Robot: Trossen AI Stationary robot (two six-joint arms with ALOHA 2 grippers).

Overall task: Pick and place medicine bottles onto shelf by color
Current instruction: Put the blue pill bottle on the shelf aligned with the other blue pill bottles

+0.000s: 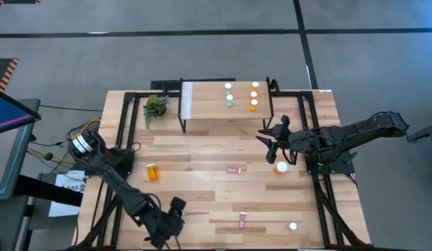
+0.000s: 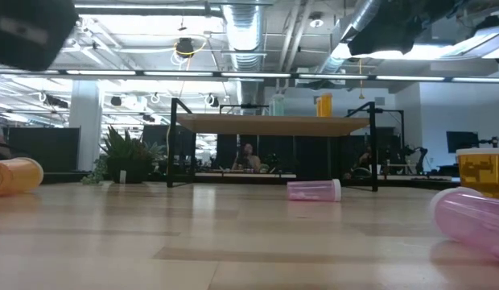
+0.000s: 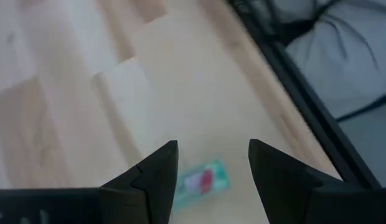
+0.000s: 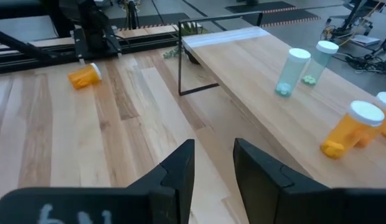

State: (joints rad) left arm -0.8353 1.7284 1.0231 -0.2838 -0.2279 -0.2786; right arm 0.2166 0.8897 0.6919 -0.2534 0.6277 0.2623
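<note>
Right gripper (image 1: 268, 136) empty, jaws apart, hovering at the shelf's (image 1: 202, 111) front edge; orange bottle (image 1: 281, 166) stands just beside it on the table, so drop straight over its cap, close gently, then lift to the shelf's orange row.

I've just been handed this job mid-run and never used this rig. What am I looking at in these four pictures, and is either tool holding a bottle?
Two dark robot arms work at a wooden table. The overhead picture shows everything; another looks level across the tabletop; the last two sit on each wrist.

The left tool is moving near the table's front edge, jaws apart, empty. The right tool hovers beside the shelf, jaws apart, empty.

On the shelf stand two teal bottles and three orange bottles. On the table: a lying orange bottle, two lying pink bottles, two upright bottles and a plant.
</note>
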